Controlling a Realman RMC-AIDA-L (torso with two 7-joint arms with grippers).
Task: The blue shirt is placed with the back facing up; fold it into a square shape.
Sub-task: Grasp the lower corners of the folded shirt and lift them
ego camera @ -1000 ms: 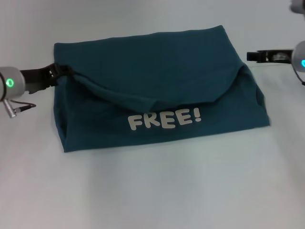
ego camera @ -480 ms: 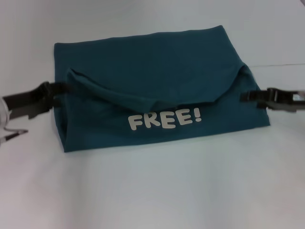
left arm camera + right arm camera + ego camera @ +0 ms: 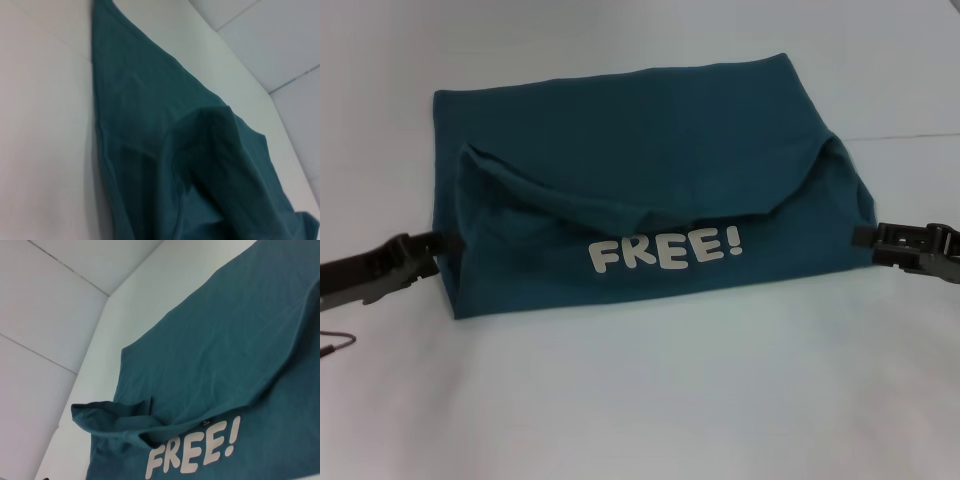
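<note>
The white counter (image 3: 650, 400) fills nearly the whole head view, with a thin seam line running across it at the right, level with the cloth's upper fold.

The blue shirt (image 3: 640, 150) lies on the counter in the centre and upper half of the frame, folded into a broad, slightly skewed rectangle. A flap of fabric hangs over its middle with a curved lower edge, and below that edge the white "FREE!" lettering (image 3: 665, 250) faces up, near the lower edge of the bundle. In the right wrist view the same lettering (image 3: 192, 450) sits at the bottom of the frame beneath a rolled fold of cloth; in the left wrist view the shirt (image 3: 165, 150) runs from top centre to the lower right as bunched folds.

The left gripper (image 3: 440, 243) reaches in from the left edge, its tip right at the shirt's lower left side. The right gripper (image 3: 865, 236) reaches in from the right edge, its tip at the shirt's lower right corner. Whether either pair of jaws is released or clenched on cloth, I cannot tell.
</note>
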